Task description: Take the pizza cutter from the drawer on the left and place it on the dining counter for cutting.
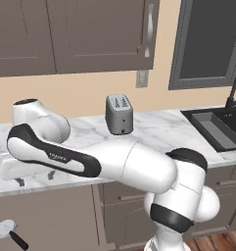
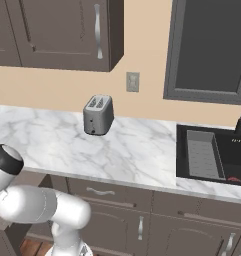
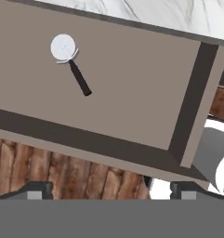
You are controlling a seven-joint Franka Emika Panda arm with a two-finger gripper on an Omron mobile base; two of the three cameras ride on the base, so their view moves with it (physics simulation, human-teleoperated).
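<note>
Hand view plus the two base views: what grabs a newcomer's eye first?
Probably the pizza cutter, lying alone on the floor of the pulled-out drawer in the hand view, wheel towards the drawer's back; it also peeks in at the lower left of the left base view. The open gripper hangs above the drawer's front edge. On the marble worktop a grey toaster stands by the beige wall.

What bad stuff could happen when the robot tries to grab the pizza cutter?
The pizza cutter lies flat on the floor of the open drawer, so the open gripper might skid off its thin handle. It also lies below the gripper, a little to one side. Reaching down, the fingers could bump the drawer's wall.
</note>
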